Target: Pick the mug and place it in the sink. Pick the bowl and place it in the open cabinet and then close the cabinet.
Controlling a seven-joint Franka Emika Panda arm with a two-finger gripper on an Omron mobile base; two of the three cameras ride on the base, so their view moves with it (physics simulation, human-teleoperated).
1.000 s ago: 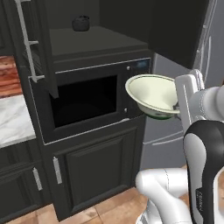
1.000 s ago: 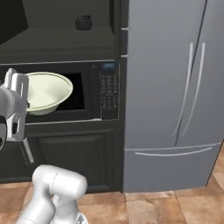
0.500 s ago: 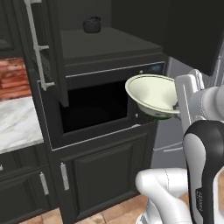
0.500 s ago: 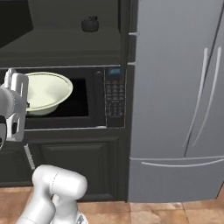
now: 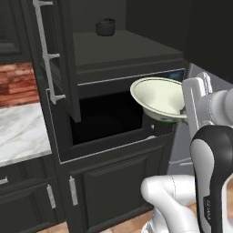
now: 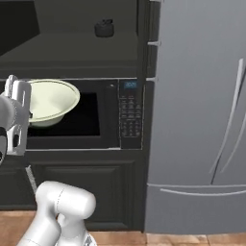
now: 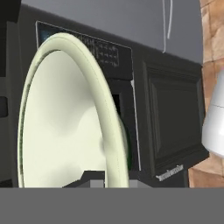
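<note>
Tool (image 5: 184, 111): you see it clamped on the bowl's rim, right of frame.
Bowl (image 5: 159, 98): held before the microwave (image 6: 96, 115), centre frame.

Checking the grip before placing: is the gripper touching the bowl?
Touching. In the hand view the gripper is closed on the bowl rim at the bottom.

Dark cabinet shelf (image 5: 127, 50), small dark kettle (image 5: 105, 27) on it
</note>
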